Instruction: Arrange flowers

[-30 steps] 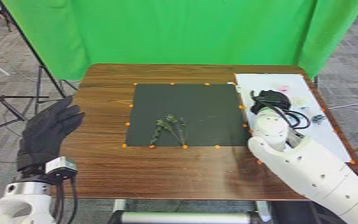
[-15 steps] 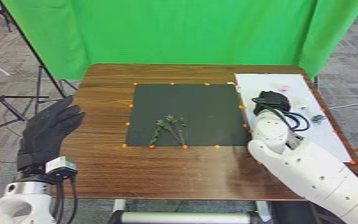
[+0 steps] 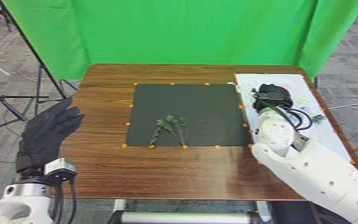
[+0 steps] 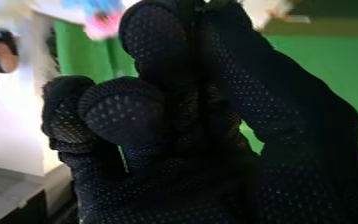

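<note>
Green sprigs (image 3: 169, 125) are laid on the dark mat (image 3: 202, 105). The right robot hand (image 3: 272, 96) is curled up over the white sheet (image 3: 325, 136), though whether anything's pinched can't be told; the left hand (image 3: 47, 131) is held open.

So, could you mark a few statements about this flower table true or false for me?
1. The green sprigs lie on the dark mat. True.
2. The white sheet is left of the dark mat. False: it is on the right.
3. The right hand is over the white sheet. True.
4. The curtain behind the table is red. False: it is green.
5. The left hand is open. True.
</note>
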